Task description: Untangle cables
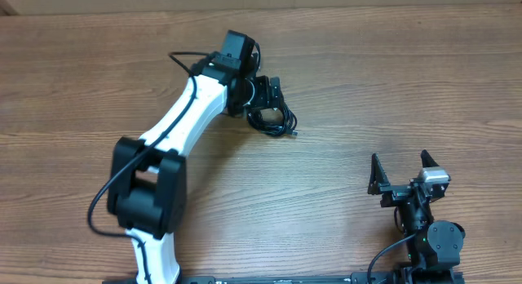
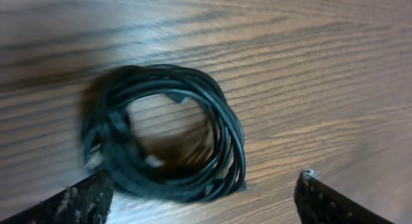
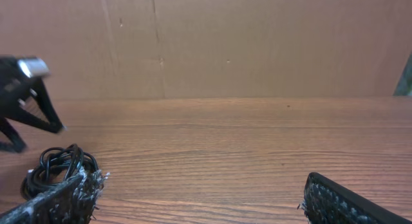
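Found the cables (image 1: 274,124) (image 2: 167,137) (image 3: 58,165) coiled into 1 flat, roughly round bundle on the desk (image 1: 391,64), just above centre in the overhead view. Could not give the ring a long axis; 1 plug tip poked out toward the lower right. Saw the left gripper (image 1: 276,100) (image 2: 206,179) hanging right over the bundle, fingers (image 2: 77,201) spread wide on either side, clamped on nothing. Saw the right gripper (image 1: 400,163) (image 3: 201,185) well apart from the bundle near the desk's front edge, fingers likewise apart and holding nothing. Noted a brown cardboard wall (image 3: 257,44) behind the desk.
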`<state>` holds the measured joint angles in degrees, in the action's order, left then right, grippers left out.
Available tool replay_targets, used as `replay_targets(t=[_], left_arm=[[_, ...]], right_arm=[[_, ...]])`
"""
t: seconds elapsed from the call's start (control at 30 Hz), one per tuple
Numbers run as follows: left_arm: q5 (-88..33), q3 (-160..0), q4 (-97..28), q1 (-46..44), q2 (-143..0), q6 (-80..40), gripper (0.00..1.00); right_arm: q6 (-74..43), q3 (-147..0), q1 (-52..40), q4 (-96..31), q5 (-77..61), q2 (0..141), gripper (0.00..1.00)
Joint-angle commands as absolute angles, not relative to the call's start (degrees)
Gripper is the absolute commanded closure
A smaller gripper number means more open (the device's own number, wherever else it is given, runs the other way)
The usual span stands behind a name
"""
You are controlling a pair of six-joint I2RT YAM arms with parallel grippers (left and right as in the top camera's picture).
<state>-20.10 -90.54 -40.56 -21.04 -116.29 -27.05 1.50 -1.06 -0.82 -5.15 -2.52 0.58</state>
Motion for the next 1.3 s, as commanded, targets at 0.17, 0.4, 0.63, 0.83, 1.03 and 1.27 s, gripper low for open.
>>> replay_targets(t=[0.17,0.4,0.63,0.83,1.03,1.27], left_arm=[[-25.85,-91.70,-37.08,-23.51,-120.11,-33.76,0.44],[-16.99,-91.61,-36.64,-27.64,-122.17,-34.76,0.55],[-13.23,-91.61,-34.00,-29.52,-123.11,-34.83,0.87],[-13.80,-91.92,-34.61,-28.32,-122.80,-34.74,0.96],[-29.17,-96.84,-37.89,-25.63,-118.50,-34.81,0.96],[-40.95,-101.49,-41.21,-22.59,-110.15,-41.23,0.96]], right_arm=[[1.80,-0.49,-0.67,-4.82,-2.00,0.16,0.00],[1.80,-0.49,-0.67,-4.80,-2.00,0.16,0.00],[1.80,-0.49,-0.67,-4.80,-2.00,0.16,0.00],[1.80,-0.49,-0.67,-4.80,-2.00,0.16,0.00],[1.80,-0.49,-0.67,-4.82,-2.00,0.16,0.00],[1.80,-0.49,-0.67,-4.80,-2.00,0.16,0.00]])
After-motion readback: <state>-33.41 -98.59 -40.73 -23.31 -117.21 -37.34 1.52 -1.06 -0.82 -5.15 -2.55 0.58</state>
